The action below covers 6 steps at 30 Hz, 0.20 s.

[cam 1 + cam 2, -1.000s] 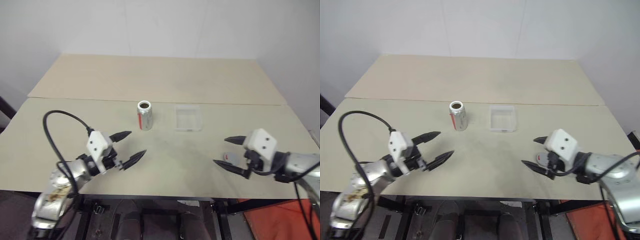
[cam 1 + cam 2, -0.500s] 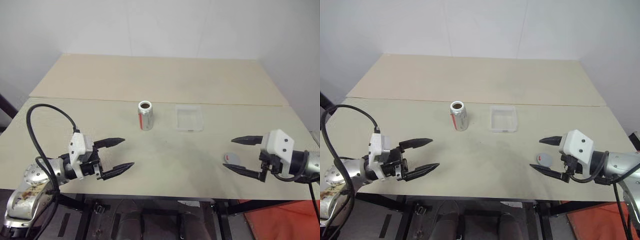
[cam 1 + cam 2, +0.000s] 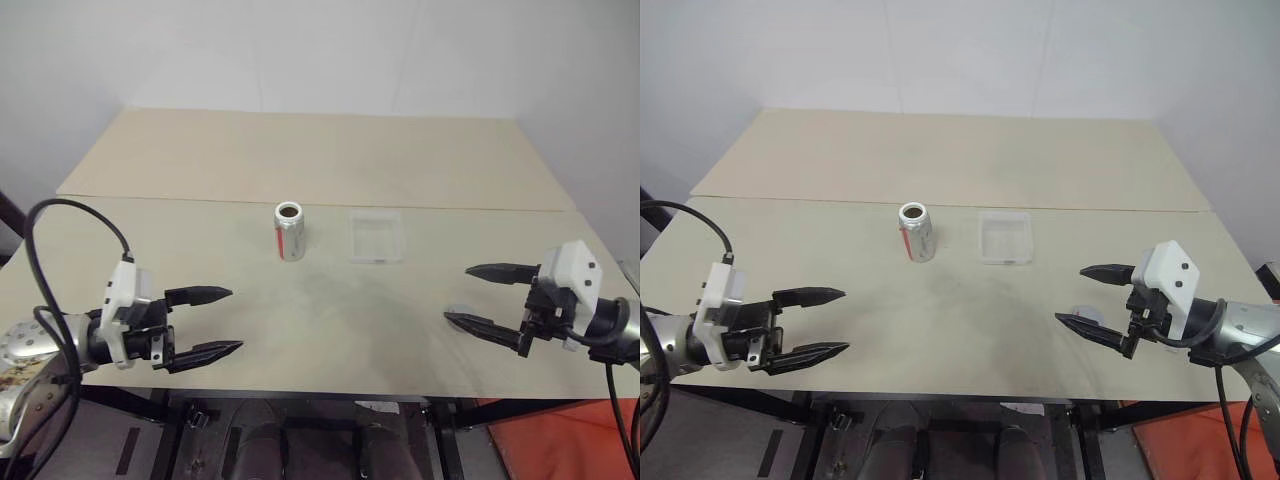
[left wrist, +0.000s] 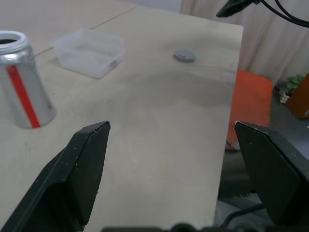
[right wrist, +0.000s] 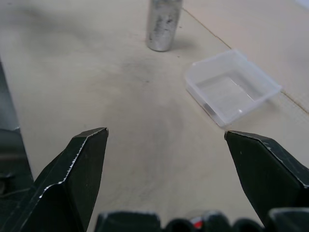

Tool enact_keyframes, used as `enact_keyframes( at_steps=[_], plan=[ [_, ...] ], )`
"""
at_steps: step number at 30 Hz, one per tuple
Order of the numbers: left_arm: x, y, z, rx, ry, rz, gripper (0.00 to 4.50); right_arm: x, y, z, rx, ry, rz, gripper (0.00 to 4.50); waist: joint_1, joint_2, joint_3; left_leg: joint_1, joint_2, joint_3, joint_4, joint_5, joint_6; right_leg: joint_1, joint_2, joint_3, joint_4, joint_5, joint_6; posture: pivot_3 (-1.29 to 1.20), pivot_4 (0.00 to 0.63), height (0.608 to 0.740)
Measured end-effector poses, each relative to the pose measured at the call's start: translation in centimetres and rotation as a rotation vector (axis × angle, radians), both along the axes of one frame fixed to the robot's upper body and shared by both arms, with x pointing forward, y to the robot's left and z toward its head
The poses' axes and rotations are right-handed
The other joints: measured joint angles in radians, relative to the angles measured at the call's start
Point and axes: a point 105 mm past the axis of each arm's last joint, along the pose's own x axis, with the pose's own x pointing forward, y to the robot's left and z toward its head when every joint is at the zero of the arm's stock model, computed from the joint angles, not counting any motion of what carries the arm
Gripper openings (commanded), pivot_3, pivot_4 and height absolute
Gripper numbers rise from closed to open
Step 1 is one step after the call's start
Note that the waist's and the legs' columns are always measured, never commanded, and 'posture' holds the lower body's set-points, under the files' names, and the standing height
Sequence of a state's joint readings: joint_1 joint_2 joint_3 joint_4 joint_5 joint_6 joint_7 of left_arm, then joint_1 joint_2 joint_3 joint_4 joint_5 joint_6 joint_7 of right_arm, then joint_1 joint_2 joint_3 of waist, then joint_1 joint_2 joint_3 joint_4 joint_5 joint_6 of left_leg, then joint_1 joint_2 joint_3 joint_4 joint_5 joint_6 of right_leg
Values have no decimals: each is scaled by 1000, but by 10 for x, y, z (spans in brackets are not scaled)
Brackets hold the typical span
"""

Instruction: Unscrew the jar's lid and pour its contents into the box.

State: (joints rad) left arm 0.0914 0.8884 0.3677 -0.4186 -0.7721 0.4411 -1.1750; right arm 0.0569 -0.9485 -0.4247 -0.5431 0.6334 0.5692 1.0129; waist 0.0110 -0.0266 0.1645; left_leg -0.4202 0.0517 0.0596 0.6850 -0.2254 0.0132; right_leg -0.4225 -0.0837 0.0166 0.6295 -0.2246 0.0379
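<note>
1. The jar (image 3: 289, 231) stands upright and uncapped near the middle of the table (image 3: 330, 160), its red stripe facing the robot
2. The box (image 3: 377, 236) lies just to the jar's right, apart from it
3. The lid (image 4: 184, 55) lies flat on the table near the front right edge, close by the right gripper (image 3: 480, 297)
4. The right gripper hangs over that edge, fingers spread wide, holding nothing
5. The left gripper (image 3: 215, 322) hovers at the front left, well apart from the jar, likewise spread and empty
</note>
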Motion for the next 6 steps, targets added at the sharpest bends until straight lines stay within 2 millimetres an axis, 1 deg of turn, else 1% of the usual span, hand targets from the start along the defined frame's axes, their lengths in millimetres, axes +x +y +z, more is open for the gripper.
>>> enact_keyframes(
  at_steps=[2,6],
  plan=[
    [-1,0,2,-6,-8,12,4454,-2,2,0,-1,2,18,4500,1,0,0,0,0,0,0,0,0,0,0,0,0,0,0,0,150,740],
    [-2,2,-2,2,-14,59,4454,-2,5,-1,-12,2,24,4500,0,0,0,0,0,0,0,0,0,0,0,0,0,0,0,0,150,740]
  ],
)
